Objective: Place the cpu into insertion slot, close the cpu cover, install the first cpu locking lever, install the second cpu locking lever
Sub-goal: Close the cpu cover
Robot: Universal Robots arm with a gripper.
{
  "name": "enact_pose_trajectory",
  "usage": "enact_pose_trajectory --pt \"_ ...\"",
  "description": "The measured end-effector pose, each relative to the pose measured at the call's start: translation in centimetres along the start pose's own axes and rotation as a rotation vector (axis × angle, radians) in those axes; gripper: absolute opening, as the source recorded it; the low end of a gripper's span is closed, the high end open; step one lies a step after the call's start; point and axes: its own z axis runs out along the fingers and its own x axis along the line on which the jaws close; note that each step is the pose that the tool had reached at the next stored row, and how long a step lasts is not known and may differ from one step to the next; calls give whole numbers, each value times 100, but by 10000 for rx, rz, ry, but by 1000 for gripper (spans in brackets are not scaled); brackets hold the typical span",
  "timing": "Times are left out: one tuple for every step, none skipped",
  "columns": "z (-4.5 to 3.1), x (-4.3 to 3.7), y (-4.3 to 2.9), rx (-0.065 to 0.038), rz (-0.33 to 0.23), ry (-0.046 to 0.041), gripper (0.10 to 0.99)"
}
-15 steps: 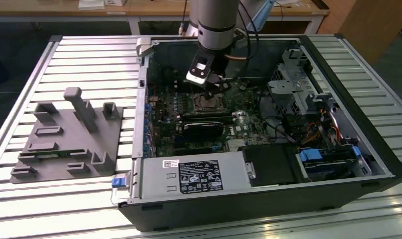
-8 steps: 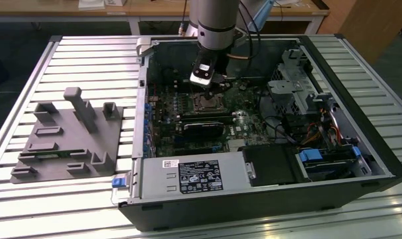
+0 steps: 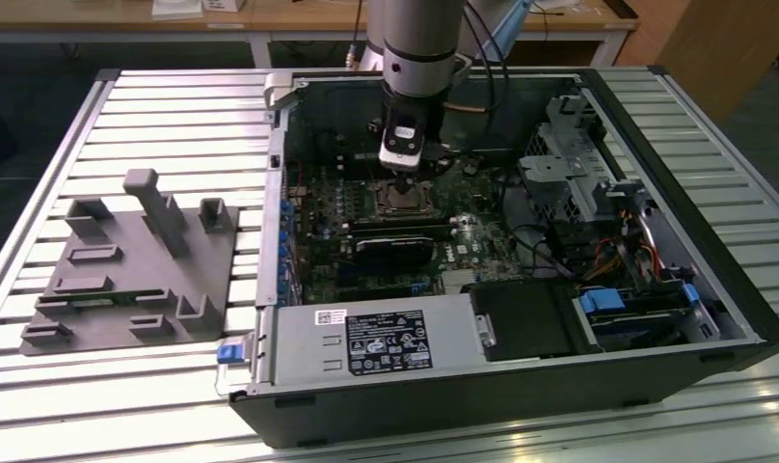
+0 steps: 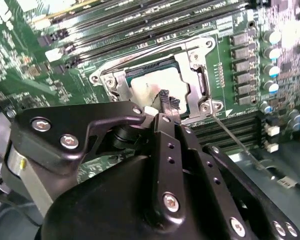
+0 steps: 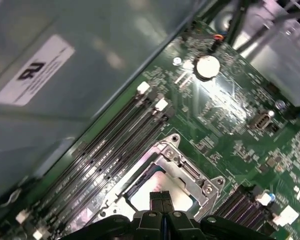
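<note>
The open computer case lies on the slatted table, and my gripper hangs straight over the insertion slot on the green motherboard. In both wrist views the pale cpu sits inside the slot's silvery rim. My gripper is shut, its black tips together at or just above the cpu's top. I cannot tell whether the cpu cover lies down over the chip. A thin wire lever sticks out from the slot's corner, unlatched.
Long black memory slots flank the slot on two sides. The case's metal wall stands close behind. A drive cage and cables fill the exterior view's right. A grey fixture block stands on the table at its left.
</note>
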Motion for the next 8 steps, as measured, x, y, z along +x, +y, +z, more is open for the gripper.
enact_pose_trajectory --pt "0 0 0 3 -176 4 106" --pt "0 0 0 6 -354 9 106" --pt "0 0 0 10 -530 14 106" --pt "0 0 0 12 -704 18 106" --pt "1 0 0 15 -880 22 106" --pt "1 0 0 18 -1065 27 106" --pt "1 0 0 21 -1234 32 106" --pt "1 0 0 24 -1403 36 106"
